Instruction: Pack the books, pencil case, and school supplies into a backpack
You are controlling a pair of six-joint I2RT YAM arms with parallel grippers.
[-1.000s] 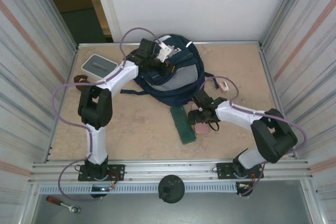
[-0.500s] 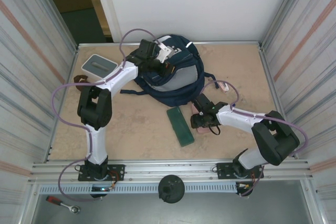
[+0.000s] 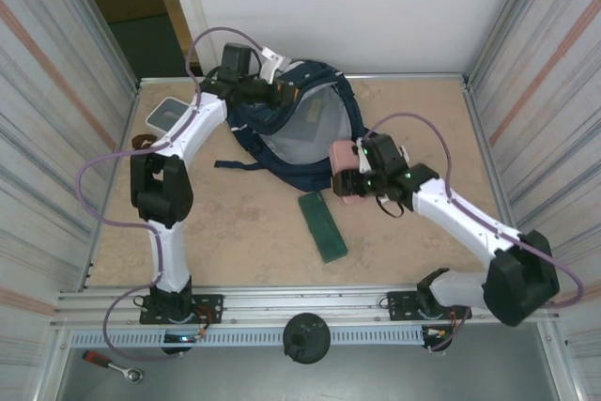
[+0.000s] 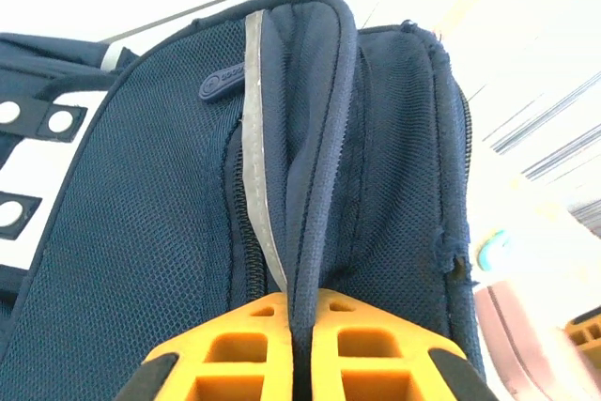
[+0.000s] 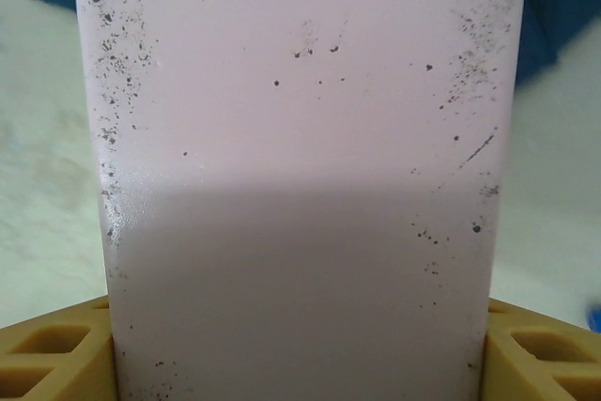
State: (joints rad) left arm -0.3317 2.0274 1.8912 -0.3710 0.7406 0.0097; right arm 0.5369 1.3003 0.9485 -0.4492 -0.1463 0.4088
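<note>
The backpack [image 3: 315,129] lies at the 12 o'clock end of the tabletop [image 3: 235,223], its mouth gaping so that the pale grey lining shows. The left gripper [image 3: 272,93] is at the backpack's 10 o'clock corner. In the left wrist view its orange jaws are closed tight on a fold of the navy rim next to the zipper, with the mesh fabric of the backpack [image 4: 141,232] rising away from the left gripper [image 4: 300,326]. The right gripper [image 3: 349,176] is at the backpack's 4 o'clock edge and holds a pink case [image 3: 340,159], which overlaps the bag's rim from above. In the right wrist view the jaws stand partly apart, pressed on the two long sides of the pink case [image 5: 300,138]. Its pale, speckled face spans the whole gap of the right gripper [image 5: 300,354]. A flat green oblong [image 3: 322,224] lies on the tabletop at 6 o'clock of the backpack, apart from it. A white-and-grey box [image 3: 161,112] sits at the backpack's 9 o'clock, partly behind the left arm.
</note>
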